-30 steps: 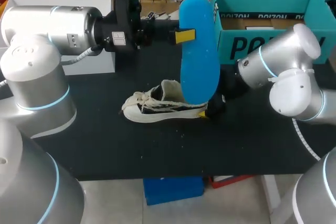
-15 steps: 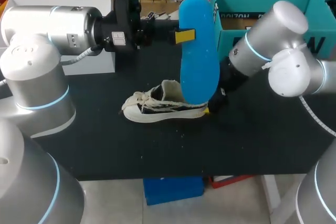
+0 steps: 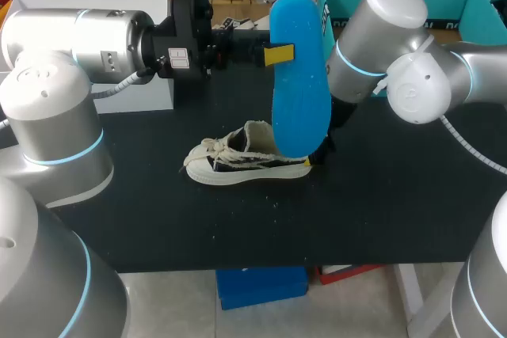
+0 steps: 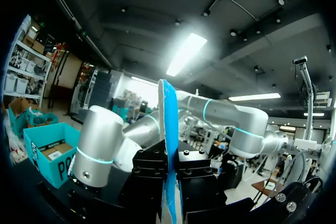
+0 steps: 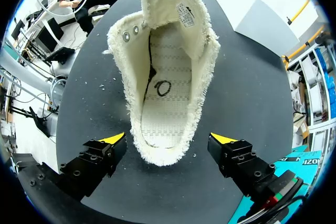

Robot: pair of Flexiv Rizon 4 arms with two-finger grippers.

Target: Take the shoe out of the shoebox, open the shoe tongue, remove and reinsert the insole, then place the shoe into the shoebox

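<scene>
My left gripper (image 3: 277, 55) is shut on a blue insole (image 3: 301, 85) and holds it upright, high above the table. In the left wrist view the insole's edge (image 4: 168, 129) stands pinched in my left gripper (image 4: 170, 174). A cream and black shoe (image 3: 238, 165) lies on the black table (image 3: 380, 211) below the insole, toe to the left. My right gripper (image 3: 319, 152) is at the shoe's heel, mostly hidden behind the insole. In the right wrist view the shoe (image 5: 168, 77) gapes with no insole inside. Its heel sits in my open right gripper (image 5: 168, 140), touching neither finger.
A teal shoebox (image 3: 396, 65) stands open at the back right, behind my right arm. A white box (image 3: 150, 85) sits at the back left under my left arm. The table's front edge runs well below the shoe.
My right arm has swung up and to the left, turning its gripper at the shoe's heel. The left arm and the insole have not moved.
</scene>
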